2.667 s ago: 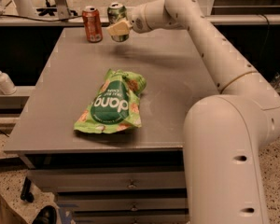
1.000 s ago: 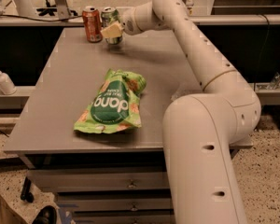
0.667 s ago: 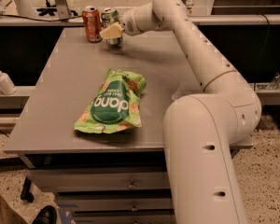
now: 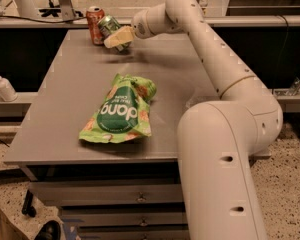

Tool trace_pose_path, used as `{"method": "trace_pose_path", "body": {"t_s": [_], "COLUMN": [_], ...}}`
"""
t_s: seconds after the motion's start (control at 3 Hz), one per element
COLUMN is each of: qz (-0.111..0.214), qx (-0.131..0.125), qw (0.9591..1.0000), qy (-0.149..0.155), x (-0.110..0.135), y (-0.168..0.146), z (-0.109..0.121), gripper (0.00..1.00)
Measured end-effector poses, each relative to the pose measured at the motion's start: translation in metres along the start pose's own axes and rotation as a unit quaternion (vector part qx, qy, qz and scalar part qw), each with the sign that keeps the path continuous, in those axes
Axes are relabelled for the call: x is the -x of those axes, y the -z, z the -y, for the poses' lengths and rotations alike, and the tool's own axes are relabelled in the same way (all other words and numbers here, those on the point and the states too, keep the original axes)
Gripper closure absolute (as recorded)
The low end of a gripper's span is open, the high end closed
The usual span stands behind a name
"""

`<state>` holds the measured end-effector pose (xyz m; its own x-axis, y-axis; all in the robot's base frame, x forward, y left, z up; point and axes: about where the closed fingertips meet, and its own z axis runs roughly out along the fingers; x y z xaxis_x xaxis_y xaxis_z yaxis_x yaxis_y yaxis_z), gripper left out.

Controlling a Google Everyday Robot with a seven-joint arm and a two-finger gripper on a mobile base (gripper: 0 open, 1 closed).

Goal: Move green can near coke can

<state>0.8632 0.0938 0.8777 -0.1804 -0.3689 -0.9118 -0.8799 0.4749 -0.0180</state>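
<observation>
Gripper [image 4: 118, 37]: at the far left part of the table, open at the green can; one cream finger [image 4: 121, 35] lies across the front of the can.
Arm [image 4: 216, 59]: white, it rises from the thick base at the near right and reaches over the table to the far left.
Table [image 4: 65, 109]: grey flat top, it takes up the middle of the scene.
Drawers [image 4: 140, 197]: under the near edge of the table, with small handles.
Snack bag [image 4: 121, 111]: green, flat, with the word "dang" upside down; it lies in the middle of the table, well apart from both cans.
Bottle [image 4: 3, 86]: small and white, on a ledge to the left of the table.
Coke can [image 4: 94, 23]: red-orange, upright at the far left corner of the table.
Green can [image 4: 108, 24]: green and silver, tilted at the open gripper, just to the right of the coke can; I cannot tell if the two cans touch.
</observation>
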Motion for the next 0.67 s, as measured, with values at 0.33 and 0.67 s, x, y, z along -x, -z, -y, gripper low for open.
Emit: {"method": "trace_pose_path", "body": {"t_s": [0.33,0.67], "qz": [-0.002,-0.004], "qx": [-0.004,-0.008], "qw": [1.0000,0.9999], "qy": [-0.003,-0.006], "x": [-0.0019,-0.0048], "y": [0.0048,0.0094], "z": [0.0018,0.0034], "gripper": [0.00,0.00]}}
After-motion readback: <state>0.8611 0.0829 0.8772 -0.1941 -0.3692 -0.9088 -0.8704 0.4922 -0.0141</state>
